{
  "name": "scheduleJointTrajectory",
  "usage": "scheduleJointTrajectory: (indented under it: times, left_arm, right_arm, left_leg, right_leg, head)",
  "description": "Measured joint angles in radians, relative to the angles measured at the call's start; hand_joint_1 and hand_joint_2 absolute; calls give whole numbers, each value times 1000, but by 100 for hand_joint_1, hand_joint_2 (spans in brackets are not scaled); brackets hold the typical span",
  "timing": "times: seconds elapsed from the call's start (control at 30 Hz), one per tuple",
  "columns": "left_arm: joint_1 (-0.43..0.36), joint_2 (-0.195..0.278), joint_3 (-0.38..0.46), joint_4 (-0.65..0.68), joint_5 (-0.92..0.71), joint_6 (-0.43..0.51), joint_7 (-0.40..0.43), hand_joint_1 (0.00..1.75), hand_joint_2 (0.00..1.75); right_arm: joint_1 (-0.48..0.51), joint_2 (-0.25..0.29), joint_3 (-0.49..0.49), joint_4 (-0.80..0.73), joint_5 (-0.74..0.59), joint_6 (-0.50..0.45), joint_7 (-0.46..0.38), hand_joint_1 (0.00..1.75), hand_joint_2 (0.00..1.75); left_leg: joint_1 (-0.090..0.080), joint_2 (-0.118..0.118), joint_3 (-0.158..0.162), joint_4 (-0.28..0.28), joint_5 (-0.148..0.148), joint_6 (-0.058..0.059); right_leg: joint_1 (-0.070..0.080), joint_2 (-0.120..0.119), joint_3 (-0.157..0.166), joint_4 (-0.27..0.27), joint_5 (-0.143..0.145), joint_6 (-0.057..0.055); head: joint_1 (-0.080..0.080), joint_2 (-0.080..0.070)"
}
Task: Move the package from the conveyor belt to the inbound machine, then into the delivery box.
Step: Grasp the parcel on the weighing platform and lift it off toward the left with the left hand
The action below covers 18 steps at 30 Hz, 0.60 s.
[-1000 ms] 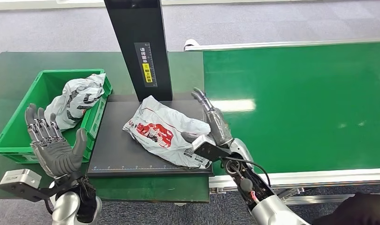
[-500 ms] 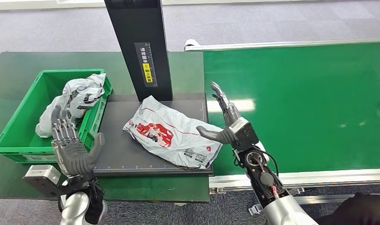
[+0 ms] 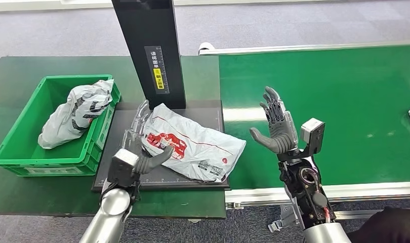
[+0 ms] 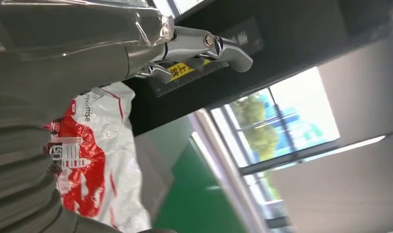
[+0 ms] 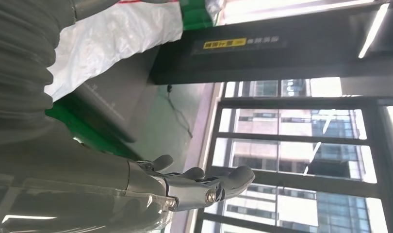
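Head view: white package (image 3: 193,144) – red print, crumpled – both hands' fingers (image 3: 275,109) apart.

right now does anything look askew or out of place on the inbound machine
Slightly. The white package lies at a slant on the black platform, one corner hanging past the edge toward the conveyor belt. The left hand is over its other end; nothing looks torn.

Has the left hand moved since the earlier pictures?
Yes. The left hand has moved away from the green box, toward the black column, and now lies at the package on the dark platform.
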State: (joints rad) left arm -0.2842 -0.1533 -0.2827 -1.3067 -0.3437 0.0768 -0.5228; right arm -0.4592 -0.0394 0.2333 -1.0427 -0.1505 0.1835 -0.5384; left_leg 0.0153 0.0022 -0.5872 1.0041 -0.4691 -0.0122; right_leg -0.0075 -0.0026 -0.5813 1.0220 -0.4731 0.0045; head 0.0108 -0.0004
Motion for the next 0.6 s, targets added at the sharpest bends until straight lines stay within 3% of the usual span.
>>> scheduleJointTrajectory:
  times: [0.3,0.5,0.6]
  left_arm:
    - [-262,-17,-170,370,-458,88,354,0,175]
    - [-317,-35,-201,494,-485,106,378,0,175]
    - [-341,-41,-210,545,-514,82,433,0,175]
  right_arm:
    - [56,1,-2,-68,146,-60,-33,0,175]
    - [73,4,-2,-96,159,-60,-27,0,175]
    - [74,7,-2,-98,177,-56,-27,0,175]
  left_leg:
    - [0,2,-1,0,0,0]
    - [0,2,-1,0,0,0]
    - [0,2,-1,0,0,0]
  right_leg:
    - [0,2,0,0,0,0]
    - [0,2,-1,0,0,0]
    - [0,2,0,0,0,0]
  head:
    - [0,0]
    - [0,0]
    - [0,0]
